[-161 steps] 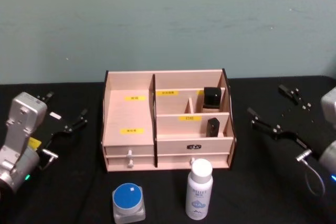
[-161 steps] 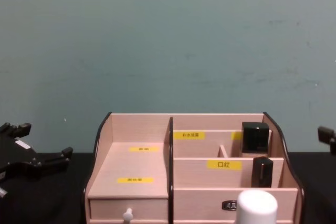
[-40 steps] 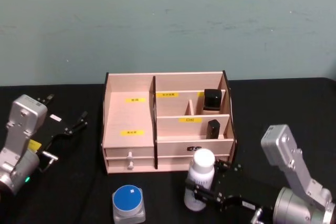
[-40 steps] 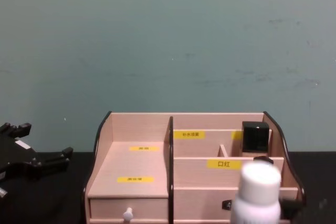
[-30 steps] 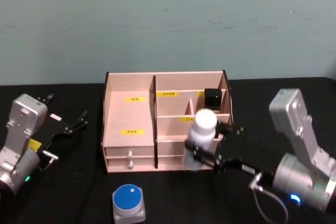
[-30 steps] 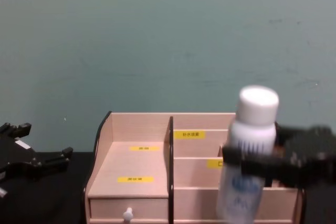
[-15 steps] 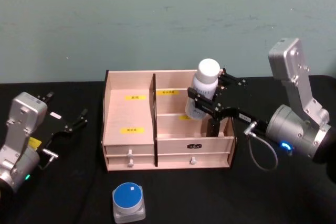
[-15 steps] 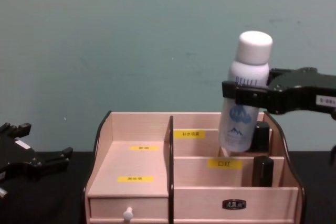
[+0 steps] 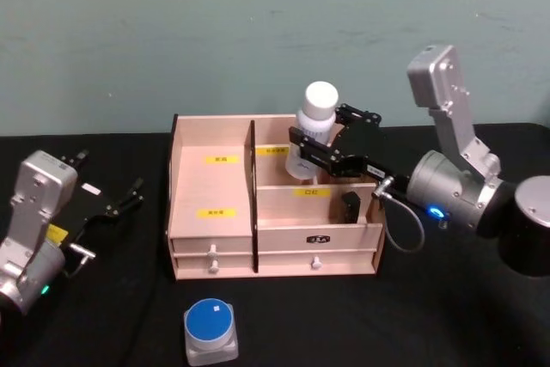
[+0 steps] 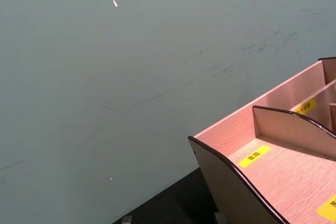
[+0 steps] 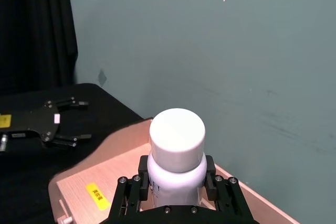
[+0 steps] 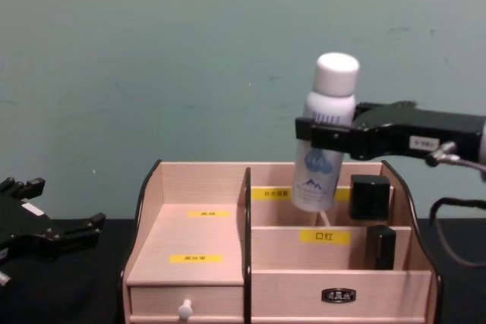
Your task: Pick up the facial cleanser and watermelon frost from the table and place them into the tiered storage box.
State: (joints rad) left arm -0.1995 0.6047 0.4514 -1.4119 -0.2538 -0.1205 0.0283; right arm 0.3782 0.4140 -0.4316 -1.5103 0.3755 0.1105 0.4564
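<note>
The white bottle (image 9: pixel 314 122), slightly tilted, has moved left and lower than half a second ago, its base now dipped into the rear compartment of the tiered storage box (image 9: pixel 210 212), just right of the central divider. The right gripper (image 9: pixel 316 140) keeps its fingers clamped around the bottle's middle. The blue-lidded jar (image 9: pixel 210 329) stays on the table before the box. The left gripper (image 9: pixel 101 180) remains parked at the left, fingers spread.

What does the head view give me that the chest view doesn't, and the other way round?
Head view: the blue-lidded jar on the table in front of the tiered storage box. Chest view: side-on, the white bottle's base level with the box's back tier. Both: the right gripper shut on the bottle over the box's right half; the left gripper open, parked at left.
</note>
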